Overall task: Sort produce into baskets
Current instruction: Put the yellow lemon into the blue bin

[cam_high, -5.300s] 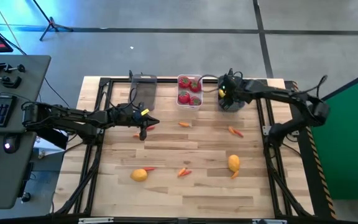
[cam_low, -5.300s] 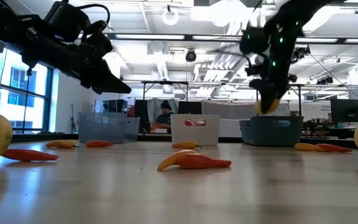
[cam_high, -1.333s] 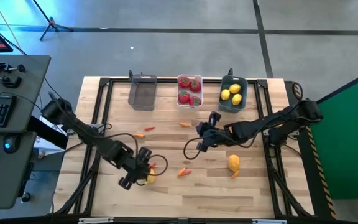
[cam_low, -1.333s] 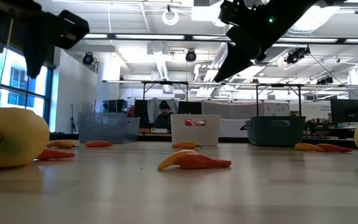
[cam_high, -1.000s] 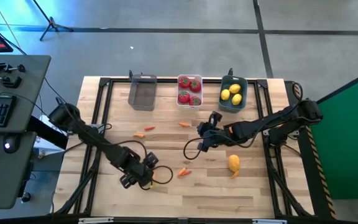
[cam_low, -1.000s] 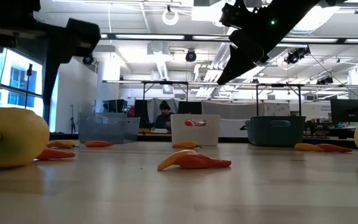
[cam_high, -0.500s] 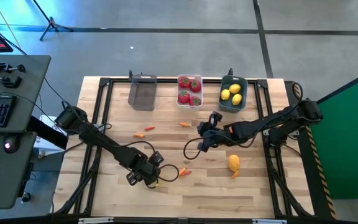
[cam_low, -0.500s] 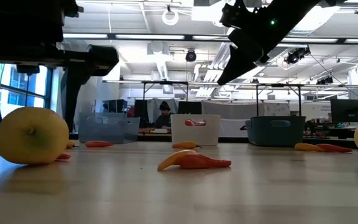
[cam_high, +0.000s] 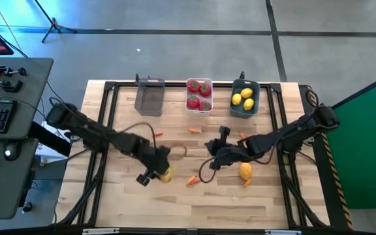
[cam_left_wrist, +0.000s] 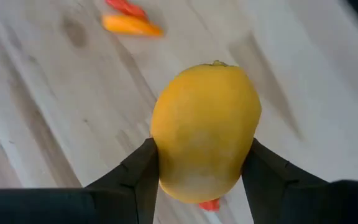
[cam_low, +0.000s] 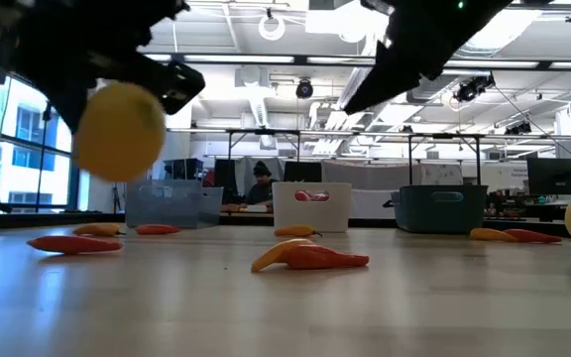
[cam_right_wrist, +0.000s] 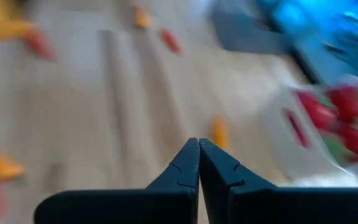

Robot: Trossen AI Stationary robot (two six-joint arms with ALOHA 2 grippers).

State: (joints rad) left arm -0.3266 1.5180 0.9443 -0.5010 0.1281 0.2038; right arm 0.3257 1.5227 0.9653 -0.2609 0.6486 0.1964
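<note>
My left gripper [cam_high: 159, 171] is shut on a yellow lemon [cam_left_wrist: 204, 130] above the near-left middle of the table; in the low view the lemon [cam_low: 117, 129] hangs well above the wood. My right gripper [cam_high: 211, 163] hovers shut over the table's middle with nothing in it, left of a second lemon [cam_high: 245, 171] lying on the wood. At the far edge stand the grey basket [cam_high: 150, 96], the white basket [cam_high: 199, 95] with red tomatoes and the teal basket [cam_high: 244, 99] with lemons. My left gripper pinches the lemon's two opposite sides [cam_left_wrist: 160, 155] between its two fingers [cam_left_wrist: 143, 171], across its middle. The lemon's pointed end [cam_left_wrist: 216, 63] faces away from the gripper. The fingers slant down from the table's left. The lemon is lifted clear of the table.
Small orange-red pieces lie scattered: one [cam_high: 192, 180] just right of the held lemon, one [cam_high: 192, 130] and one [cam_high: 156, 134] toward the baskets, one [cam_high: 243, 137] at the right. A black frame [cam_high: 106, 117] rims the table. A person sits in the room behind [cam_low: 262, 183].
My left gripper has closed on the lemon, which first rolled a little toward the right, and has lifted it clear of the table, moving toward the far edge. My right gripper, now shut, has moved toward the near edge.
</note>
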